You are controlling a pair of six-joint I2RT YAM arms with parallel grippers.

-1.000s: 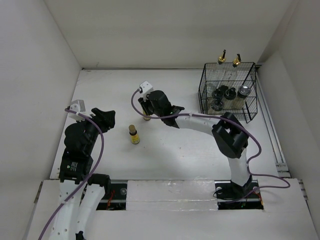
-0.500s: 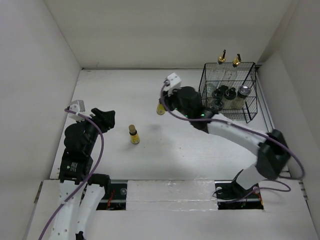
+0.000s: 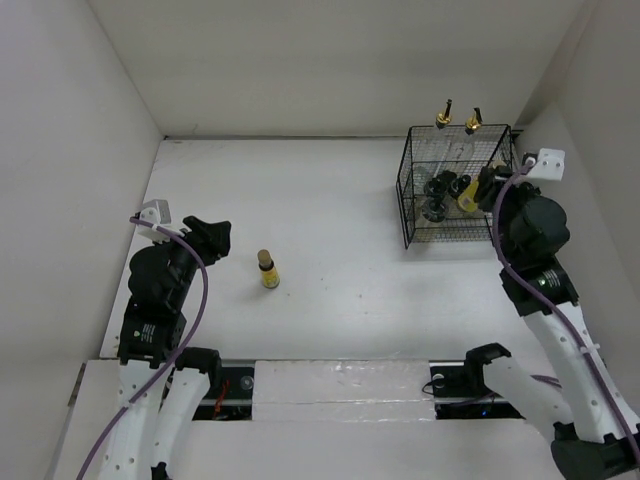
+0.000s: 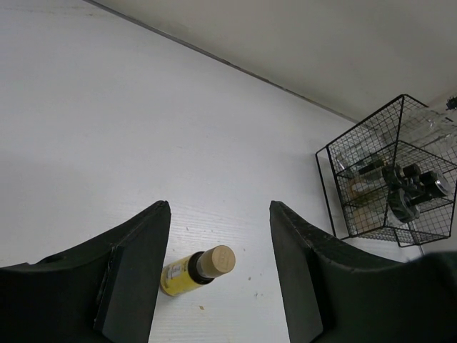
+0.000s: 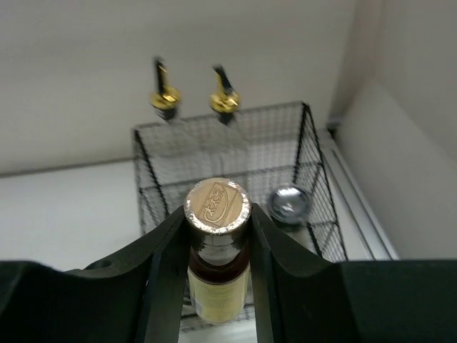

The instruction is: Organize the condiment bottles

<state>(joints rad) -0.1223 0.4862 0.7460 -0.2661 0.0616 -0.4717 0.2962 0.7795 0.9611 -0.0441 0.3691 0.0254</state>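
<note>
My right gripper (image 3: 476, 192) is shut on a yellow bottle with a tan cap (image 5: 218, 282) and holds it upright over the black wire basket (image 3: 405, 190) at the back right. The held bottle also shows in the top view (image 3: 466, 197). In the basket stand two clear cruets with gold spouts (image 3: 443, 115), jars with black lids (image 3: 437, 188) and a jar with a silvery lid (image 5: 289, 202). A second yellow bottle (image 3: 267, 270) stands on the table left of centre. My left gripper (image 4: 218, 214) is open and empty just short of it (image 4: 196, 270).
White walls close in the table at the left, back and right. The basket (image 4: 325, 186) sits in the back right corner against the right wall. A rail runs along the table's right edge (image 3: 545, 260).
My right arm has swung from the table's middle to the right with the yellow bottle, and now holds it over the basket. The left arm has not moved.
</note>
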